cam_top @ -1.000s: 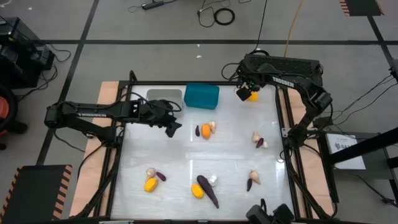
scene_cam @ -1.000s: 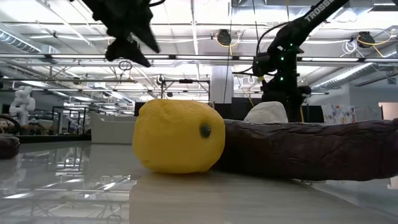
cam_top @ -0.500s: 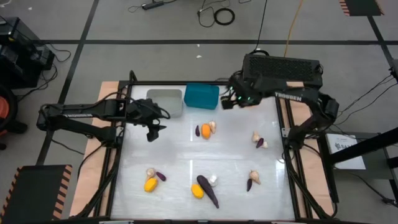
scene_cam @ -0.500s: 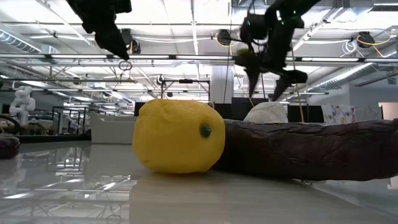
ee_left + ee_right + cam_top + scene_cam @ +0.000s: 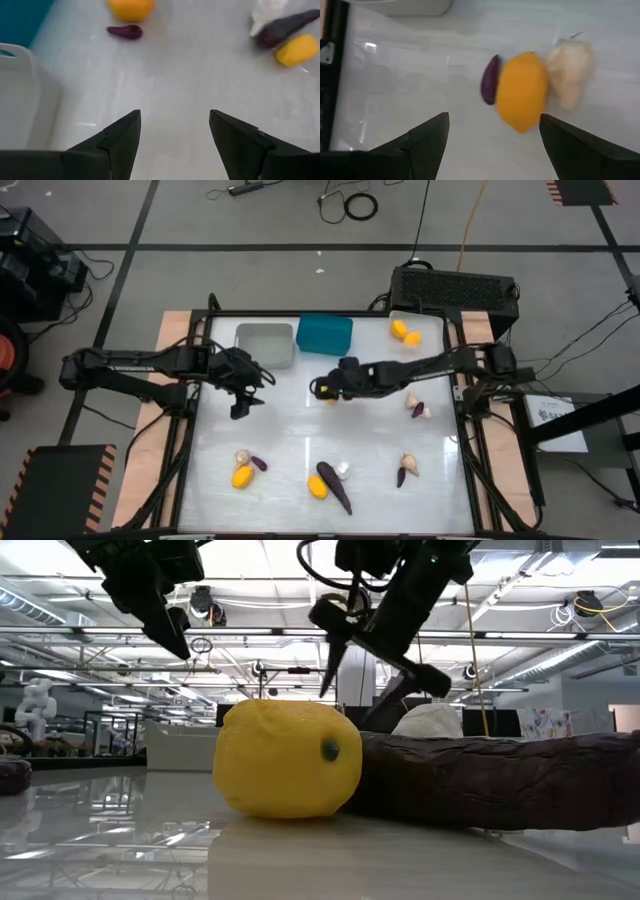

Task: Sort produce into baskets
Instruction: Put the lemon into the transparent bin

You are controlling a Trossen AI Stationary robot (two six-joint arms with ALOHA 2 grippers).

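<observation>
The sorting is at an early stage, in my judgement. Two yellow-orange fruits (image 5: pixel 406 333) lie in the clear basket (image 5: pixel 432 321) at the far right corner of the tabletop. The grey basket (image 5: pixel 265 343) and the teal basket (image 5: pixel 324 334), side by side at the middle of the far edge, look empty from above.

Most produce remains on the table. Just in front of the teal basket lies a group of three: an orange fruit (image 5: pixel 521 91), a small purple vegetable (image 5: pixel 490 86) touching it on one side and a beige bulb (image 5: pixel 570 71) on the other. Near the right edge there are a bulb and a purple piece (image 5: pixel 418 408). Along the near edge I see three more groups, at the left (image 5: pixel 245 470), in the middle and at the right (image 5: pixel 404 469).

The right gripper (image 5: pixel 322 386) is above the group of three, fingers wide apart and holding nothing; the orange fruit lies between the fingers in the wrist view. The left gripper (image 5: pixel 240 408) hangs over bare table toward the left edge, also open and empty.

The long purple vegetable (image 5: pixel 334 486) in the near middle group lies flat, its long axis diagonal, one end pointing toward the near right corner and the other beside a yellow fruit (image 5: pixel 316 486). In the right wrist view the orange fruit's long axis runs about parallel to the fingers.
</observation>
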